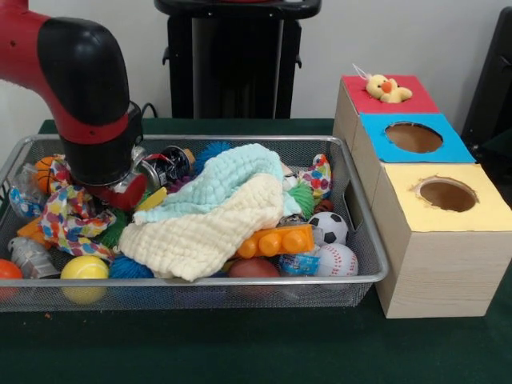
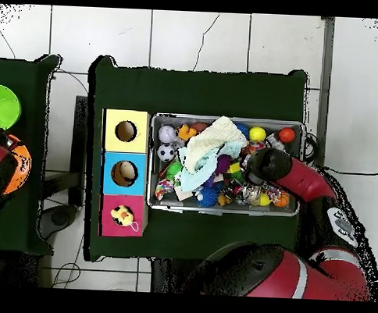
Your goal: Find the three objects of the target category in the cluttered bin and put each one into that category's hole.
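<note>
The silver wire-mesh bin (image 1: pixel 364 210) fills the table's left and middle; in the overhead view its rim (image 2: pixel 227 120) lies right of the boxes. A fluffy yellow duckling (image 1: pixel 386 88) with an orange beak sits in the hole of the red-topped box (image 1: pixel 416 100); it also shows in the overhead view (image 2: pixel 122 215). No other toy animal can be made out in the clutter. My gripper (image 1: pixel 120 190) is low in the bin's left end among the toys, under the arm's thick black wrist (image 2: pixel 270 165), which hides whether it is open or shut.
A cream and mint cloth (image 1: pixel 212 216) covers the bin's middle. Around it lie a soccer ball (image 1: pixel 329 227), a baseball (image 1: pixel 337 260), an orange brick (image 1: pixel 276 241), a yellow ball (image 1: pixel 84 269) and a patterned cloth (image 1: pixel 66 214). The blue (image 1: pixel 413 138) and yellow (image 1: pixel 446 194) holes are open.
</note>
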Tool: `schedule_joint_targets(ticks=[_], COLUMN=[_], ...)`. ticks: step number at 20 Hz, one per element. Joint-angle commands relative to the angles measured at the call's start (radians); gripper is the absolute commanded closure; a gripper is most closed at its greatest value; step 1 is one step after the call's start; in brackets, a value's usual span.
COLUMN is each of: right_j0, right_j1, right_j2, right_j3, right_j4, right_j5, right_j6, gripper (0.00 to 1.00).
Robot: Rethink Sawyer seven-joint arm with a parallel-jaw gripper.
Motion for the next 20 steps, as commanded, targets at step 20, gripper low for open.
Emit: schedule_joint_targets(ticks=[20], right_j0=[0.192], right_j1=[0.191], right_j2=[0.025], right_j3=[0.155], right_j4=[0.397], right_j5=[-0.133], right_j6=[0.510], gripper=[0.00])
